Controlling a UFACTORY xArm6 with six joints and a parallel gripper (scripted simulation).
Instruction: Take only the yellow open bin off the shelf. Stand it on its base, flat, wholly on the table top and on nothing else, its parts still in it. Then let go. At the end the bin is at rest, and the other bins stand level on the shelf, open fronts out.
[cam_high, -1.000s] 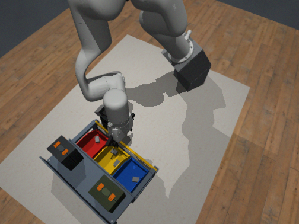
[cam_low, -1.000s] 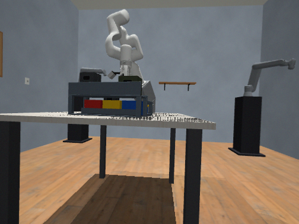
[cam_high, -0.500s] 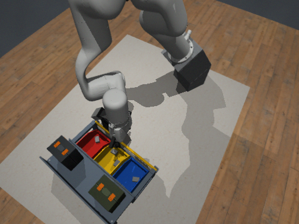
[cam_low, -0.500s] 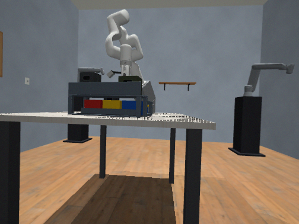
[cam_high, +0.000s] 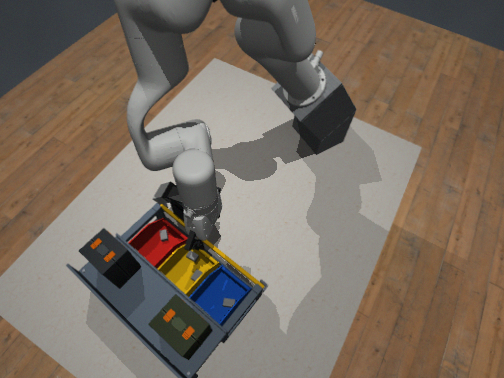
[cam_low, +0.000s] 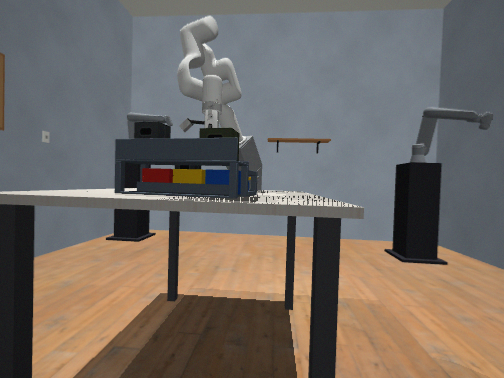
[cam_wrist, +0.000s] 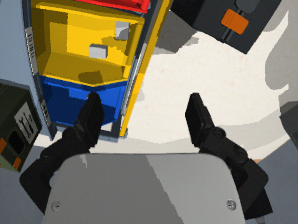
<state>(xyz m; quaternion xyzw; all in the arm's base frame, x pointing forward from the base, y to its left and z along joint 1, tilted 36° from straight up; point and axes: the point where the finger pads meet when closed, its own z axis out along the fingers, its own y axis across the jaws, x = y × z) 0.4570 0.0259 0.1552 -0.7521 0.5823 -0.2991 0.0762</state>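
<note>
We hold our jointed, pale grey metal arm (cam_high: 195, 175) (cam_low: 212, 90) arched high, its last section pointing down beside the slate-grey shelf (cam_high: 112, 305) (cam_low: 175, 150) (cam_wrist: 15, 45) on the pale speckled bench (cam_high: 260, 210) (cam_low: 280, 204) (cam_wrist: 175, 75); our black fingers (cam_high: 192, 241) stand wide apart, gripping nothing, while the open yellow plastic bin (cam_high: 175, 270) (cam_low: 189, 176) (cam_wrist: 65, 37), with two grey parts (cam_high: 196, 275) (cam_wrist: 98, 51) inside, sits on the shelf between the red bin (cam_high: 150, 245) (cam_low: 157, 175) (cam_wrist: 120, 4) and the blue bin (cam_high: 215, 300) (cam_low: 217, 177) (cam_wrist: 65, 102)

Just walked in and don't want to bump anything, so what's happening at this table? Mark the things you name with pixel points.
A robot arm has its claw (cam_wrist: 144, 103) open over the front of a shelf unit (cam_high: 145, 325), holding nothing. The yellow bin (cam_high: 186, 270) (cam_low: 189, 176) (cam_wrist: 85, 42), apparently its target, sits on the shelf between the red bin (cam_high: 156, 242) (cam_low: 157, 175) and blue bin (cam_high: 220, 295) (cam_low: 217, 177), two grey parts inside.
</note>
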